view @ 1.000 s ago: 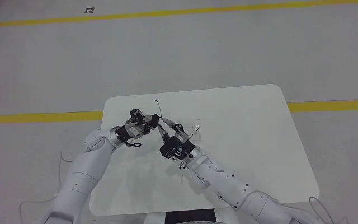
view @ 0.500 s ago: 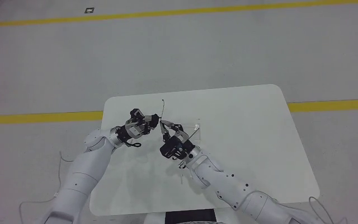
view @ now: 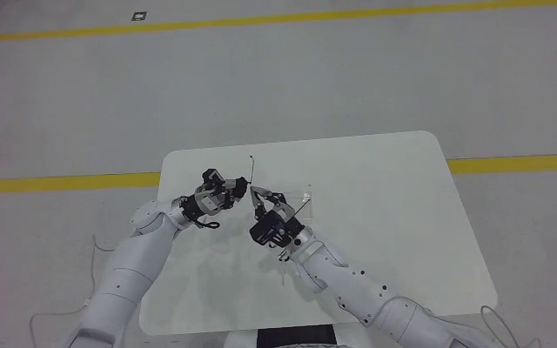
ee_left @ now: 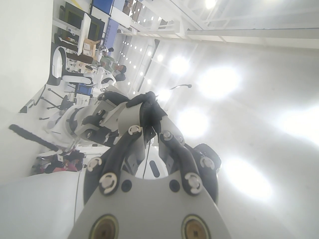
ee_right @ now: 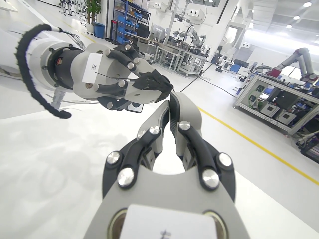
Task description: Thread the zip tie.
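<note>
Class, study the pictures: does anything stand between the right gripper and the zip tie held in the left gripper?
Nothing visible does. The left gripper is shut on the zip tie above the table. The right gripper, its fingers closed, sits right next to the left one's tips, where the tie comes out.

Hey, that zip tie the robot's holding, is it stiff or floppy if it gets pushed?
Probably springy rather than limp: the zip tie juts free beyond the left gripper in a gentle curve. Likely very light, being so thin, so a nudge should bend it.
</note>
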Controlling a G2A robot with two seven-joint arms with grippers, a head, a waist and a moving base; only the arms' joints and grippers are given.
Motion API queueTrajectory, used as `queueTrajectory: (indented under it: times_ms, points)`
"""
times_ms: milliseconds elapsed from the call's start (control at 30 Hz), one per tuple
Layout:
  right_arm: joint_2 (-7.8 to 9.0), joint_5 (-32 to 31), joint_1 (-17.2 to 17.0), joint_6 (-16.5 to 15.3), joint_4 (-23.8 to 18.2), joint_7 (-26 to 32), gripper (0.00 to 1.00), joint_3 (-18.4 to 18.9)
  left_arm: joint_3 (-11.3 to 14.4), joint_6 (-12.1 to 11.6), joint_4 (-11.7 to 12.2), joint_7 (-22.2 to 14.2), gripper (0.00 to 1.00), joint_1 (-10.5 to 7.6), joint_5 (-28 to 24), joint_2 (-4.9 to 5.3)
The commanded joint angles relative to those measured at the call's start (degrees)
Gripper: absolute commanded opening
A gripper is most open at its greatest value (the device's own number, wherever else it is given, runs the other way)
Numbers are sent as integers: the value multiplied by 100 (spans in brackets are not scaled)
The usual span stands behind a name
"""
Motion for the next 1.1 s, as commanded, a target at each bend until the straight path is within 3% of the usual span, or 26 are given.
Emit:
queueTrajectory:
  times_ms: [0,1067]
  points:
    - [3,0,0,4,6,2,0,8,0,0,0,0,0,0,0,0]
    - [73,0,-270,-79,-115,-39,0,469,0,0,0,0,0,0,0,0]
